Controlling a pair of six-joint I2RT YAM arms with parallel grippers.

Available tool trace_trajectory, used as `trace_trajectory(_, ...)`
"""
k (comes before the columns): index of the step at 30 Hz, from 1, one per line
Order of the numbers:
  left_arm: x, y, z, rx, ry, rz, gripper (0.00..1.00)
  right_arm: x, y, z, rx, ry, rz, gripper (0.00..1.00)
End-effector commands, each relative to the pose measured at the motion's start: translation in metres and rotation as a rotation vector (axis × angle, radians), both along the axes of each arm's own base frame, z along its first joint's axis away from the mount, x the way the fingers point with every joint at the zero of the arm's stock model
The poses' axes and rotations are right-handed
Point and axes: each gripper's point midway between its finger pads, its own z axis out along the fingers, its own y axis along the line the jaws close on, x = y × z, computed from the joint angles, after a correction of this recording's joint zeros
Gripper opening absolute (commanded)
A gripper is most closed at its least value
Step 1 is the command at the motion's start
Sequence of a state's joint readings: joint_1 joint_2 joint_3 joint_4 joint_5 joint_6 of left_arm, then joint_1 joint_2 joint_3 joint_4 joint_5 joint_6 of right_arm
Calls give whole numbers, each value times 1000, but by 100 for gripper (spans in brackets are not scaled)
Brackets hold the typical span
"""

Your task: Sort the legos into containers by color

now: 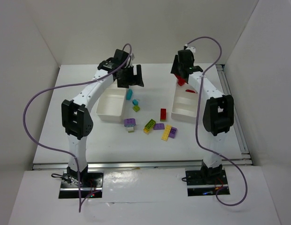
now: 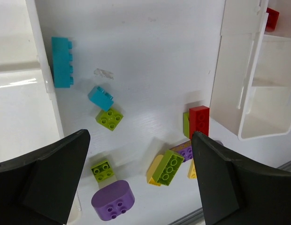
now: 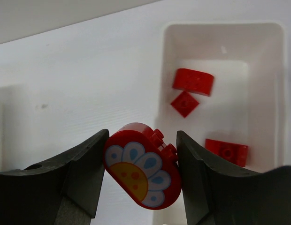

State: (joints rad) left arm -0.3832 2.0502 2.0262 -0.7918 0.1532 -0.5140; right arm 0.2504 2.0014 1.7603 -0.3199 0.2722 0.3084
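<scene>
Right gripper: I see it closed part-way, clamping a red rounded brick over a corner of the right tray.
Print: white-and-blue petals around a yellow centre on that brick's face.
Left gripper: wide open, holding nothing, above the table.
Count: I count three red pieces in that tray's end compartment and two teal bricks beside the left tray.

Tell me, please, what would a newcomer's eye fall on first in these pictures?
The red flower-printed piece, clamped in the right gripper by the right tray, where three red pieces already lie in one compartment. Next, the bright loose bricks scattered on the table between that tray and the left tray, under the open left gripper.
</scene>
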Motion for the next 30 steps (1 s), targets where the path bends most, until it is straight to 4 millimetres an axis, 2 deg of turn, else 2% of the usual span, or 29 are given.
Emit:
trace_trajectory(1, 6, 1, 16, 63, -73, -12, 100, 6, -29, -23, -23, 41, -116, 41)
trace_trajectory(2, 7, 0, 11, 67, -64, -13, 100, 10, -38, -24, -33, 39, -143, 41)
trace_trajectory(6, 8, -7, 12, 68, -71, -42, 100, 21, -56, -37, -61, 78, -192, 42)
trace_trajectory(9, 5, -15, 8, 78, -60, -69, 94, 26, -68, -39, -46, 73, -234, 46)
trace_trajectory(10, 7, -11, 8, 102, -70, -61, 94, 27, -68, -41, -48, 80, -234, 50)
trace_trajectory(11, 8, -15, 6, 108, -73, -65, 93, 32, -67, -37, -36, 67, -240, 70)
trace_trajectory(13, 9, -13, 6, 120, -78, -54, 93, 31, -67, -32, -37, 71, -240, 81)
trace_trajectory(14, 9, -11, 0, 134, -64, -50, 93, 29, -69, -34, -46, 79, -249, 85)
trace_trajectory(17, 11, -4, 0, 161, -72, -13, 88, 25, -71, -16, -40, 38, -257, 86)
trace_trajectory(18, 11, -2, 5, 165, -83, -6, 87, 19, -72, -7, -36, 25, -257, 86)
trace_trajectory(21, 10, 5, 10, 181, -109, 18, 79, 5, -57, 19, -76, -26, -217, 79)
trace_trajectory(22, 11, 7, 10, 184, -109, 31, 78, 2, -37, 25, -65, -42, -158, 76)
trace_trajectory(23, 9, 9, 12, 184, -111, 45, 78, -2, -25, 28, -61, -49, -122, 74)
trace_trajectory(24, 11, 15, 17, 181, -118, 58, 76, -11, -10, 29, -45, -39, -58, 72)
trace_trajectory(25, 11, 20, 12, 180, -102, 75, 74, -16, 13, 30, -27, -44, 1, 72)
trace_trajectory(27, 14, 37, 29, 160, -128, 121, 72, -27, 41, 26, -19, -27, 94, 70)
trace_trajectory(28, 16, 42, 32, 155, -141, 133, 72, -37, 69, 21, -22, -17, 148, 70)
trace_trajectory(29, 16, 47, 37, 148, -156, 144, 72, -44, 80, 18, -51, -3, 187, 70)
trace_trajectory(30, 14, 58, 45, 142, -171, 165, 72, -46, 92, 6, -55, 22, 216, 70)
